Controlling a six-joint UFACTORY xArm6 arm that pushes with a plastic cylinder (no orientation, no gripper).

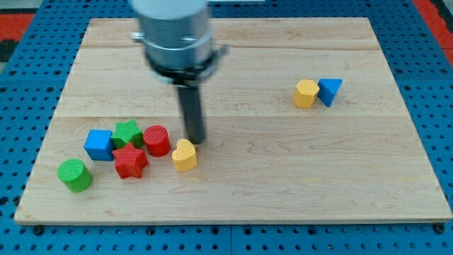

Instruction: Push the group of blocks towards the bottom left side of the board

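Note:
A cluster of blocks lies at the view's lower left of the wooden board [283,184]: a blue cube [98,144], a green star [127,132], a red cylinder [156,140], a red star [130,161], a yellow heart [184,155] and a green cylinder [74,175] a little apart at the lower left. My tip [195,140] stands just above and right of the yellow heart, right of the red cylinder, very near both. The arm's grey body hangs over the board's top left.
A yellow hexagon block [306,93] and a blue triangle block [330,91] sit touching each other at the view's upper right. The board rests on a blue perforated surface [21,85].

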